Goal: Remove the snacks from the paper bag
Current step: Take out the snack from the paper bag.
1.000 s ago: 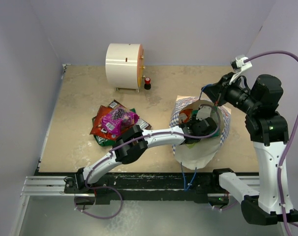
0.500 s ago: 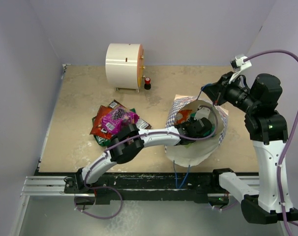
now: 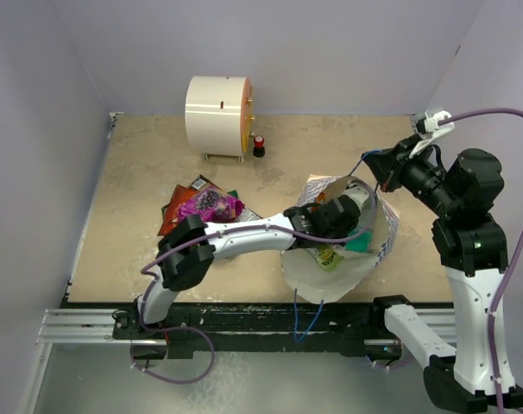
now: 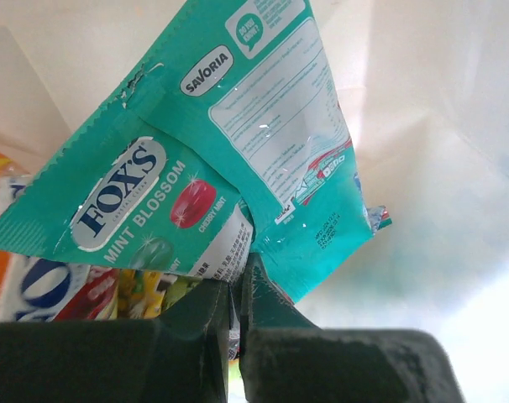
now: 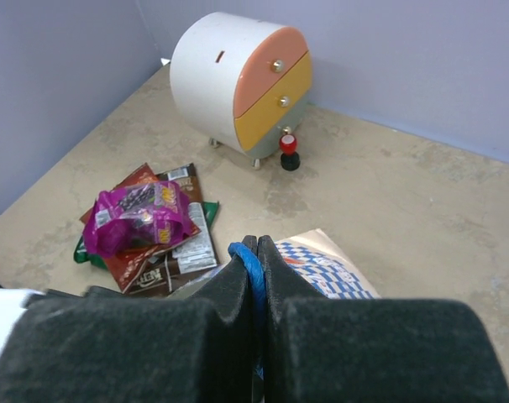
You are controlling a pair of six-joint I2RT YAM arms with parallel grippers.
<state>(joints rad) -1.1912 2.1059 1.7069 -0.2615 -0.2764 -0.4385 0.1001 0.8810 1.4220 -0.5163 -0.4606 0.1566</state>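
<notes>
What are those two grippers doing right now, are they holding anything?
Left gripper: closed on a teal mint packet inside the paper bag.
Right gripper: closed on the bag's blue cord handle.

Two arms with white link shells and black joint housings. The left arm (image 3: pixel 236 241) crosses the centre of the overhead frame; the right arm (image 3: pixel 469 267) stands at the right edge. A thin purple cable loops along each. Both bases sit on a black rail at the bottom. Gripper fingers are dark, matte, block-shaped.
</notes>
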